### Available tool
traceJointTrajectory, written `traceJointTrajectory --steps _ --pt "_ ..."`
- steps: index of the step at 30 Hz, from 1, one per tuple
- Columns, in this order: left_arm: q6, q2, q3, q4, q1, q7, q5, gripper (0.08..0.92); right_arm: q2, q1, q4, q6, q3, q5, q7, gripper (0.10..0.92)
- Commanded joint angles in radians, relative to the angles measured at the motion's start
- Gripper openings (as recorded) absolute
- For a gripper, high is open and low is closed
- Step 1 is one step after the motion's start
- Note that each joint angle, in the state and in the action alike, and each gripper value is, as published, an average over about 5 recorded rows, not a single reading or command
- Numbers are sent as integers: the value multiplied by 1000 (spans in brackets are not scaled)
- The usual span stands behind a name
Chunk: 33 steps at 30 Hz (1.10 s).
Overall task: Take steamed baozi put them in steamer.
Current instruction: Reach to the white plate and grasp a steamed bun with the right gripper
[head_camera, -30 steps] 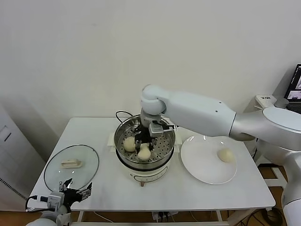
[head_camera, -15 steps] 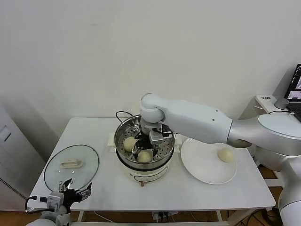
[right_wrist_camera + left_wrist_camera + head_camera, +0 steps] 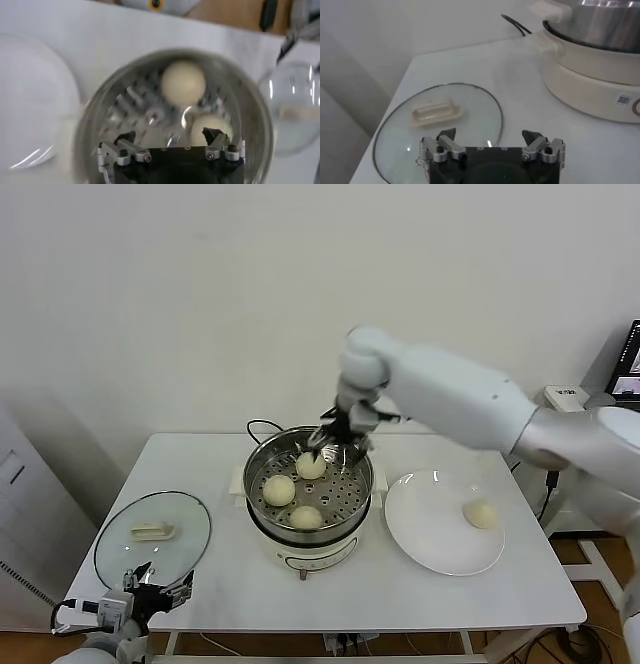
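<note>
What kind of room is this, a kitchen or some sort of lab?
Probably a lab or office staged as a kitchen corner: a bare white table against a blank wall, an electric steamer holding baozi, and a laptop at the right edge.

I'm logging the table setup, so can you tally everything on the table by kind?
Baozi: 4, three in the steamer, one on the plate
Steamer: 1
Plate: 1
Glass lid: 1
Total: 7
</note>
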Motion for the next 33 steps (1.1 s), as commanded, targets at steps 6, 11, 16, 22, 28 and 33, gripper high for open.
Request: traceJointTrajectory --steps 6,11,16,22,28,33 --pt "2 0 -15 -7 5 -1 -5 823 -233 44 -319 -462 -83 270 -38 823" --pt "6 -2 -15 -10 3 -2 -5 823 -268 -22 -383 -474 -62 260 -48 823" --pt "10 -6 -14 -16 -1 -2 -5 823 -279 -105 -420 -467 -17 227 -49 823" --pt "11 -6 -14 -15 0 -3 -4 823 -266 -230 -476 -452 79 134 -37 823" --pt "11 -4 -14 -14 1 -3 -4 823 -251 -328 -535 -437 173 30 -8 823" --pt "12 -5 -9 -13 -1 -3 -3 823 -238 -374 -567 -426 239 -45 17 823"
